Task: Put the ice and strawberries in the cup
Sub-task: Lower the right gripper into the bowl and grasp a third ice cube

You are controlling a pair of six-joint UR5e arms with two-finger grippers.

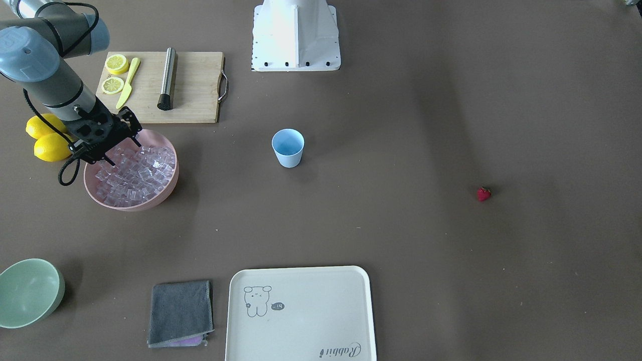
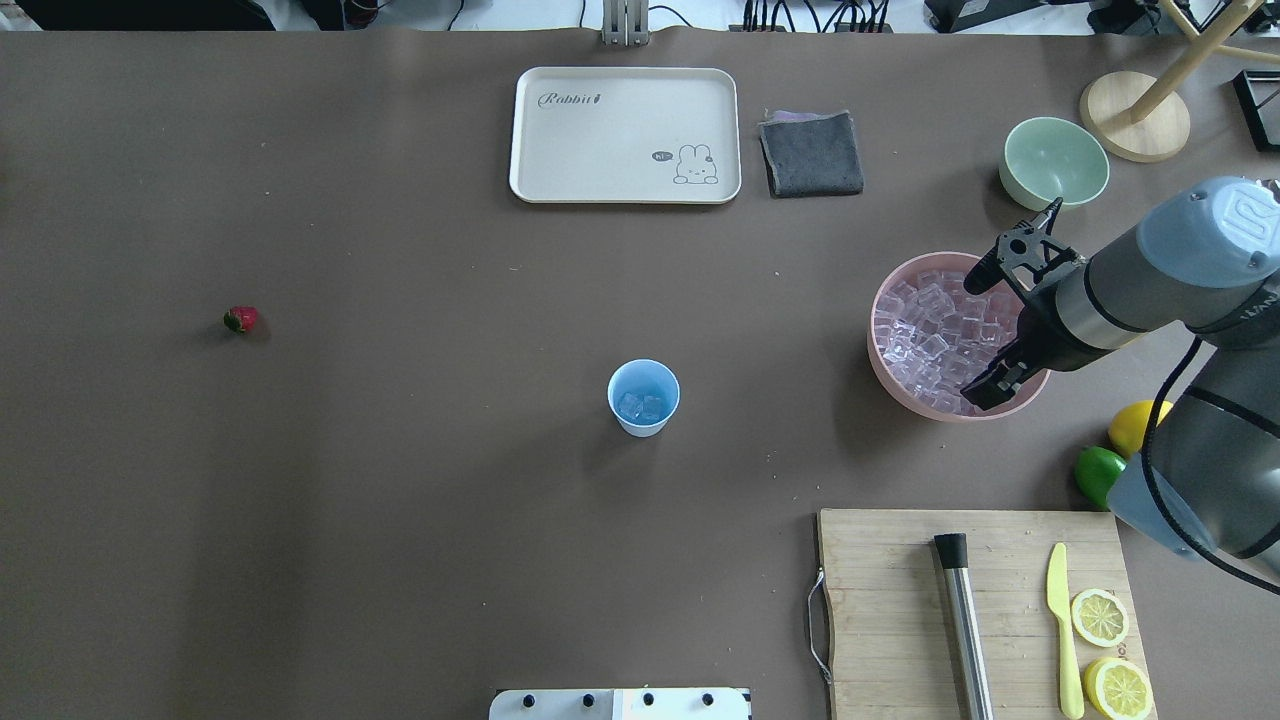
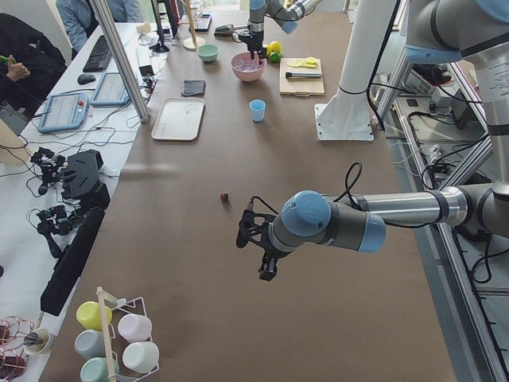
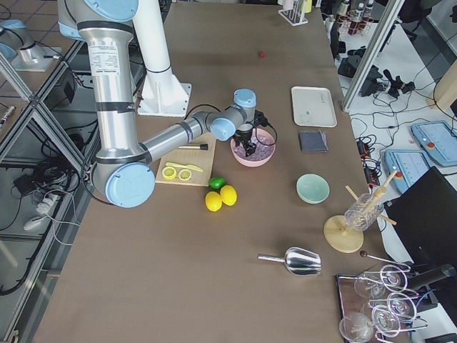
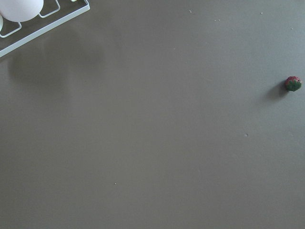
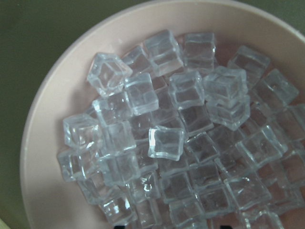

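While the right tool (image 1: 123, 152) hangs spread above many clear ice cubes (image 6: 165, 142) in one wide pink bowl (image 6: 47, 119), one pale blue plastic cup (image 1: 288, 156) holds a few. One small red strawberry (image 2: 241, 319) lies well apart on the tabletop (image 2: 400, 500). I cannot tell the left tool (image 3: 254, 253)'s state.

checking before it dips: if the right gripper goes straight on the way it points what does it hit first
The ice: the open right gripper points down into the pink bowl, over the piled cubes. Probably a top cube near the heap's middle, though depth is unclear.
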